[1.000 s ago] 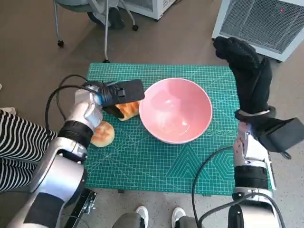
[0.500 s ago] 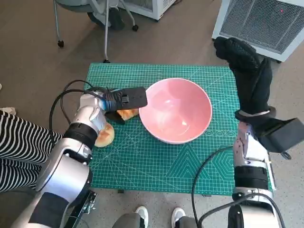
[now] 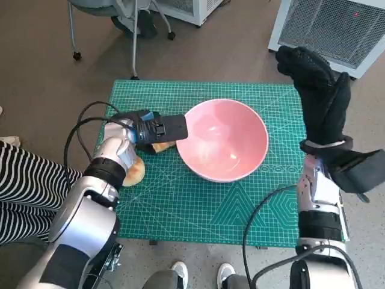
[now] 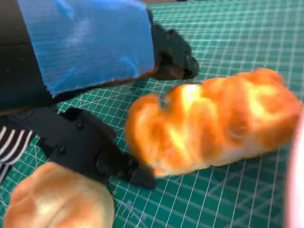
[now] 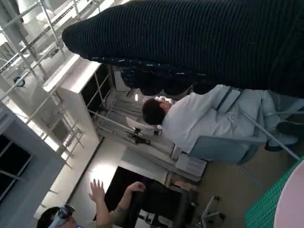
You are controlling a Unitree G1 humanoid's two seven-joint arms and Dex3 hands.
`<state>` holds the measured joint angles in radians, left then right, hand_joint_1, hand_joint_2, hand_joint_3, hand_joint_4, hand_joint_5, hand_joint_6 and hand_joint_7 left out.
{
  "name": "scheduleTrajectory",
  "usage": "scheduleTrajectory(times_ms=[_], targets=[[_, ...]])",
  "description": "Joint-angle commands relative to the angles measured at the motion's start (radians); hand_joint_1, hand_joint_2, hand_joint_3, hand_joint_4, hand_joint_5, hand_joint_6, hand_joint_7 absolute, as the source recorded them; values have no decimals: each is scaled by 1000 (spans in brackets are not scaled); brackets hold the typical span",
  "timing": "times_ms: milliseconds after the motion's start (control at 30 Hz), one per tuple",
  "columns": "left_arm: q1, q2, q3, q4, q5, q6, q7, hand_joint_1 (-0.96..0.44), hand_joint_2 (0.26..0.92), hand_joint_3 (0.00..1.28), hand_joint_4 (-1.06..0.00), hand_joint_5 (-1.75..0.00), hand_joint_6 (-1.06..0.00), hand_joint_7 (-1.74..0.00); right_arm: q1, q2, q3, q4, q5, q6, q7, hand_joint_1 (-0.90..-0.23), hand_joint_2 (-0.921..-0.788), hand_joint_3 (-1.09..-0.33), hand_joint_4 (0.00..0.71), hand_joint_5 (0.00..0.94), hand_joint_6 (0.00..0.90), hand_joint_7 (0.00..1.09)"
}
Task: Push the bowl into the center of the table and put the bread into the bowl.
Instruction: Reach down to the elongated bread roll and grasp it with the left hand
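Observation:
The pink bowl (image 3: pixel 222 139) stands upright and empty near the middle of the green mat (image 3: pixel 198 205). A braided bread loaf (image 3: pixel 161 146) lies on the mat against the bowl's left side, mostly hidden under my left hand (image 3: pixel 150 128). In the left wrist view the loaf (image 4: pixel 213 121) lies between that hand's black fingers (image 4: pixel 95 152), which are spread to either side of one end; no firm grip shows. A round bun (image 3: pixel 133 171) sits nearer me, also seen as the bun (image 4: pixel 57 199) in the wrist view. My gloved right hand (image 3: pixel 319 99) is raised above the table's right edge, holding nothing.
A white slatted unit (image 3: pixel 337 30) stands beyond the far right corner. Chair legs on castors (image 3: pixel 120 30) stand on the floor behind the table. A striped leg (image 3: pixel 24 186) is at the left. People (image 5: pixel 190 118) appear in the right wrist view.
My left hand has come down and toward me over the loaf, and its fingers now lie around the loaf's end. The loaf and bowl have hardly moved. The right hand has drifted slightly right.

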<state>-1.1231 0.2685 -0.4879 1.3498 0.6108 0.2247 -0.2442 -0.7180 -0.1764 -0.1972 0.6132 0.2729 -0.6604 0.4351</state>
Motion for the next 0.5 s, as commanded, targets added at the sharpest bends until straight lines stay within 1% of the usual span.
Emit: scheduleTrajectory(times_ms=[33,100,133,200,500], targets=[[46,-14,37,7,-29,2,52,19,901,32,-778,-1084,-604,-959,31,-2,0,2,8,18,9,-733,-921,-678,170,1,22,531],[52,-14,47,6,-34,-6,78,9,902,34,-800,-1055,-617,-1056,31,-3,-1,2,10,20,10,-732,-921,-678,170,1,22,531],[55,-14,52,5,-36,-10,88,6,902,35,-805,-1013,-629,-1122,30,-3,-1,2,11,21,11,-732,-921,-678,170,1,22,531],[61,-13,60,4,-42,-22,114,3,904,34,-810,-991,-631,-1171,29,-3,-2,2,13,23,12,-732,-921,-678,170,1,22,530],[72,-11,97,0,-61,-50,182,0,914,29,-816,-1082,-616,-1122,28,-3,-2,-2,18,31,16,-731,-921,-677,170,1,23,529]])
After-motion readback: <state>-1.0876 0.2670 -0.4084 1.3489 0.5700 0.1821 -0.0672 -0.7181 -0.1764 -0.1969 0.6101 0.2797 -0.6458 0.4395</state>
